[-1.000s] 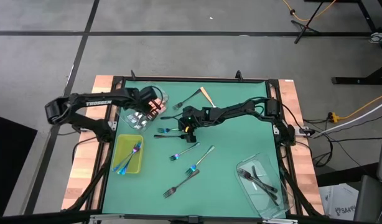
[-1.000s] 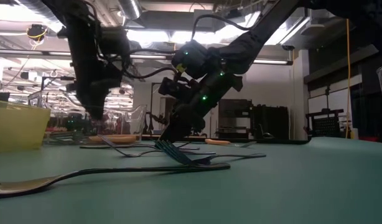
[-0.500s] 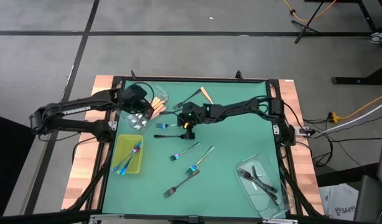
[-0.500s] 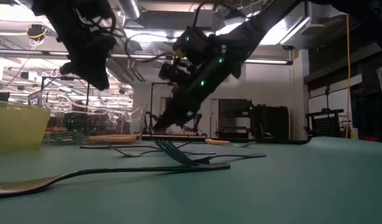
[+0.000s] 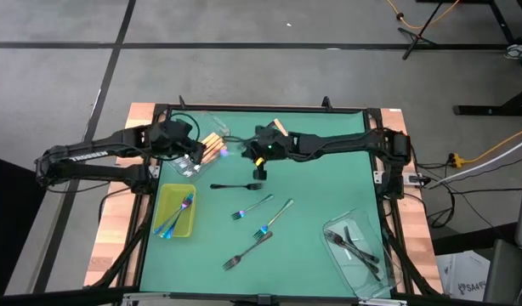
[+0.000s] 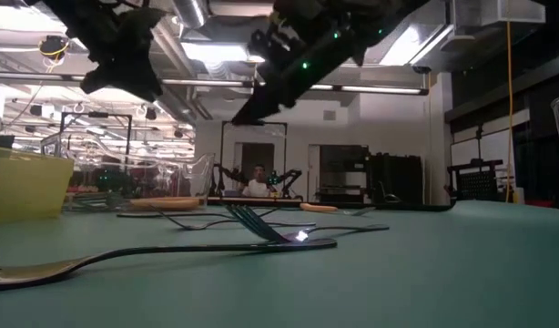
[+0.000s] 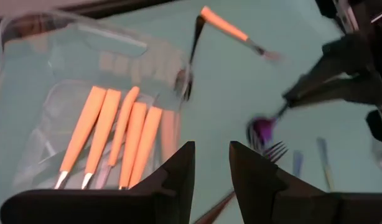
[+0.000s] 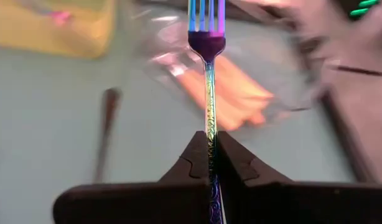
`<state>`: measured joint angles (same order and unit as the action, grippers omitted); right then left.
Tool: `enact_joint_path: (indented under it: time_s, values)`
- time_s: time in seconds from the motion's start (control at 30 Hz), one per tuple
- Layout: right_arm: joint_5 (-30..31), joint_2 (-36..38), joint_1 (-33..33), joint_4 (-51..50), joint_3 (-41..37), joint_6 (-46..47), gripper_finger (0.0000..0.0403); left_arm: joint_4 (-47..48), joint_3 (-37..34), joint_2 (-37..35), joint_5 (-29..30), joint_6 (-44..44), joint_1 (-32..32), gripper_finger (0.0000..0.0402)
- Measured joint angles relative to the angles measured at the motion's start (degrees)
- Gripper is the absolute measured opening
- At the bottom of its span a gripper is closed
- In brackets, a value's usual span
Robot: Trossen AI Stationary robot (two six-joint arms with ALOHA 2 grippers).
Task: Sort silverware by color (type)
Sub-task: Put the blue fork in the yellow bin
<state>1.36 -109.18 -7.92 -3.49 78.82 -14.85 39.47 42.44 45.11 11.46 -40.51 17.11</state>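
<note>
Item: sorting of forks by colour, carry step under way.

Landmark: yellow tray (image 5: 163, 204) near the left edge of the green counter (image 5: 320, 187).

Right gripper (image 8: 209, 148): clenched on the handle of an iridescent fork (image 8: 207, 68), tines pointing forward, lifted clear of the counter. In the high view the right gripper (image 5: 244, 151) hangs beyond the tray, toward the counter's far edge, just beside the clear tub (image 5: 200, 149).

Left gripper (image 7: 209, 165): jaws parted, holding nothing. In the high view the left gripper (image 5: 191, 146) hovers over the clear tub, which lies just beyond the tray and holds orange-handled forks (image 7: 113, 134).

Other stock:
- Iridescent forks (image 5: 178, 212) already in the tray.
- Black fork (image 5: 231, 186) on the counter, to the right of the tray.
- Loose iridescent forks (image 5: 265, 219) on the counter, farther right of the tray.
- One orange-handled fork (image 5: 280, 129) near the far edge, well apart from the tray.
- Second clear tub (image 5: 356, 248) with dark forks at the near right corner, well apart from the tray.

Judgement: the held fork matches the tray's contents, not the tub's. The next move calls for handing it over to the left gripper; the two grippers stand close, so clearance matters.
</note>
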Motion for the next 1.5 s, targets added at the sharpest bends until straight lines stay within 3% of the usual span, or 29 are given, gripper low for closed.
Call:
enact_joint_path:
  time_s: [0.27, 0.37, 0.7, 0.9, 1.5]
  values:
    - [13.4, 3.0, 0.0, 2.7, 0.0, 1.3, 0.0001, -3.2, 0.0, -1.8, 1.6, 0.0, -1.9, 0.0093]
    - [15.3, 3.0, 0.0, 6.1, 0.1, 3.0, 0.0001, -7.2, 0.0, -1.7, 2.0, 0.1, -2.4, 0.0093]
    - [16.0, 3.0, 0.0, 18.7, 0.1, 9.9, 0.0001, -24.6, 0.0, 1.2, 6.7, 0.2, -3.7, 0.0093]
    - [16.0, 3.0, 0.0, 23.4, 0.1, 12.2, 0.0001, -29.6, 0.0, 3.3, 7.9, 0.6, -3.7, 0.0093]
    - [15.5, 3.0, 0.0, 24.4, 0.1, 12.2, 0.0001, -41.4, 0.0, 11.3, 12.7, 0.6, -3.7, 0.0093]
